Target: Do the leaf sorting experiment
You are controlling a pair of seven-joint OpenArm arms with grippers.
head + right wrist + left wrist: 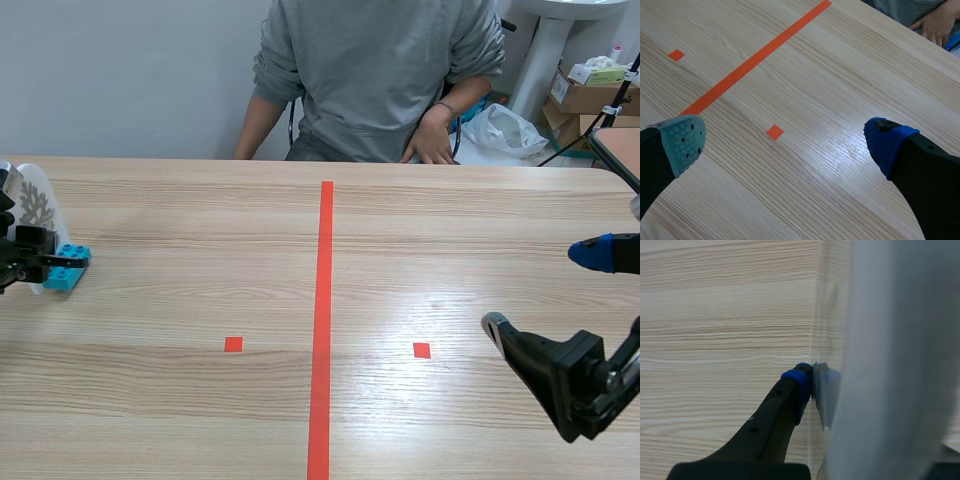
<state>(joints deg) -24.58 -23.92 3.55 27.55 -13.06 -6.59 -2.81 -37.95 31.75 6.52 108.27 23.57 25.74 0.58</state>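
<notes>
Fig. We see left claw (58, 262) clamped on the leaf card (35, 205), standing in a blue block (62, 281) far left of the tape line (322, 330); right claw (787, 142) agape, right of it. Risk: thin card may slip/tilt if grip slackens.

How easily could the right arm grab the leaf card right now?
Probably not. The leaf card stands at the far left of the table, pinched in the left gripper. The right gripper sits open far across the tape line. Nothing blocks the way, but that looks too long a stretch.
</notes>
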